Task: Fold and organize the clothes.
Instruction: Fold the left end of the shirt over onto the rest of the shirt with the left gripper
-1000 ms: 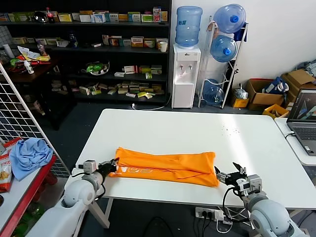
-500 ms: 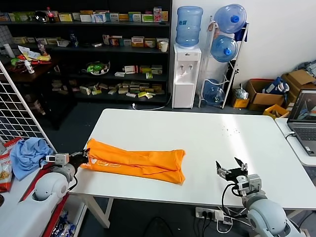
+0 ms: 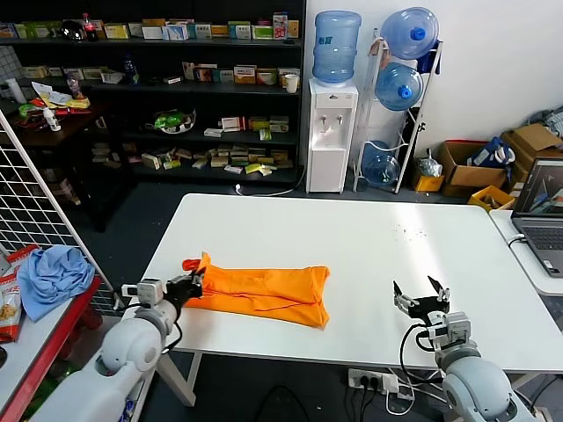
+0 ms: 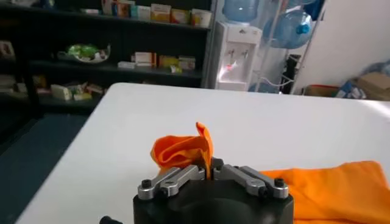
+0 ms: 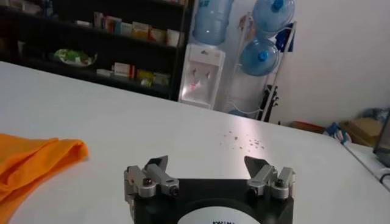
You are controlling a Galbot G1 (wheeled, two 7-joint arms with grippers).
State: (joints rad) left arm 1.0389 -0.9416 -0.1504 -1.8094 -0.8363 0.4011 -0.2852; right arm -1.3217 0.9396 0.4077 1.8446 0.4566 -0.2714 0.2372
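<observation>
White counter (image 3: pixel 352 255) is carrying the orange T-shirt (image 3: pixel 264 292), lying folded lower left of centre. Left tool (image 3: pixel 190 285) is pinching its raised end; right tool (image 3: pixel 420 294) is hovering wide open, empty, lower right.

A white counter (image 3: pixel 352 255) fills the middle of the room. Behind it stands a white water dispenser (image 3: pixel 332 134) with a blue bottle (image 3: pixel 336 46) on top, and just beside that a rack (image 3: pixel 398 105) holding more blue bottles. Dark shelves (image 3: pixel 158 88) of boxed goods line the back wall. At the left, a light blue cloth (image 3: pixel 53 277) lies on a red-edged table (image 3: pixel 40 347) in front of a wire grid (image 3: pixel 35 207). At the right sit cardboard boxes (image 3: pixel 475 167) and an open laptop (image 3: pixel 541 211).
</observation>
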